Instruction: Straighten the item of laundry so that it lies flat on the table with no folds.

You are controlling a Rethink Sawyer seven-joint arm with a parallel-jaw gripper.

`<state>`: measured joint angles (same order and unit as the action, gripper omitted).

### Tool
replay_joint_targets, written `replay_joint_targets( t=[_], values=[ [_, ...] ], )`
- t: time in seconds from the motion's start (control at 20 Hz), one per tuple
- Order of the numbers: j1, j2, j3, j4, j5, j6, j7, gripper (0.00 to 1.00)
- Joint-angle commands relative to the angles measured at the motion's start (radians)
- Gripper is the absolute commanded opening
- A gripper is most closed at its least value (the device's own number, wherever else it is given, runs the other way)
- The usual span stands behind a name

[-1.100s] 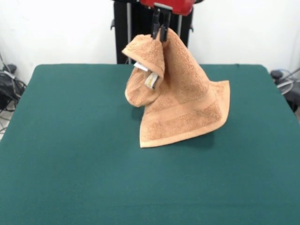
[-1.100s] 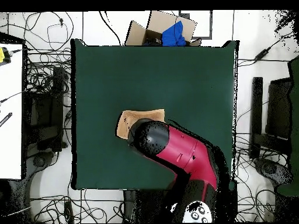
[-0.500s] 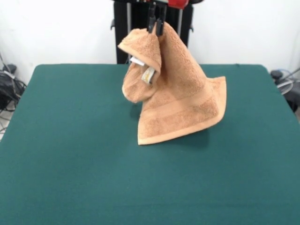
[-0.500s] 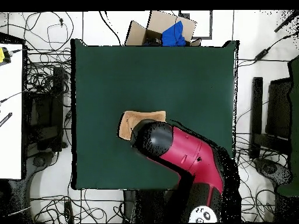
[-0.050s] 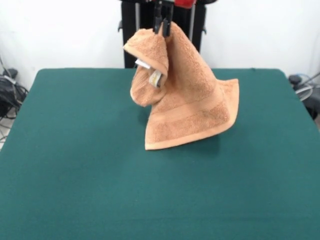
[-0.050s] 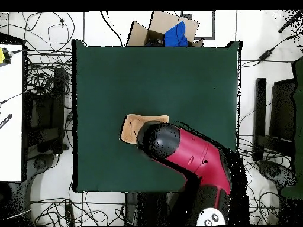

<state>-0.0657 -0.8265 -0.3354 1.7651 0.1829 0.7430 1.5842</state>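
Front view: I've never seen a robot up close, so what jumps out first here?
The orange towel draped like a tent, pinched at its peak by the gripper, whose jaws are shut on it near the picture's top. Its lower hem hangs at the dark green table, which fills most of the picture. A small white tag peeks from the drooping fold on the left.

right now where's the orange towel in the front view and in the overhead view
Front view: the orange towel hangs at upper centre, pinched at its top by the gripper, its lower edge near the green table.
Overhead view: only a strip of the towel shows, left of centre, the rest hidden under the red arm.
Shared landmark: the green table.
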Motion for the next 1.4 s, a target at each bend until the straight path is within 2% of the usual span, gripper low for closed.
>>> replay_joint_targets(
  t=[0.05, 0.3, 0.45, 0.85, 1.4],
  values=[
    [-0.04, 0.066, 0.161, 0.04, -0.033, -0.124, 0.036, 0.0],
    [-0.057, 0.075, 0.188, 0.064, -0.032, -0.176, 0.046, 0.0],
    [-0.098, 0.073, 0.228, 0.096, -0.027, -0.206, 0.013, 0.0],
    [-0.166, 0.064, 0.273, 0.101, -0.068, -0.202, -0.027, 0.0],
    [-0.214, 0.045, 0.298, 0.072, -0.137, -0.153, -0.028, 0.0]
  ],
)
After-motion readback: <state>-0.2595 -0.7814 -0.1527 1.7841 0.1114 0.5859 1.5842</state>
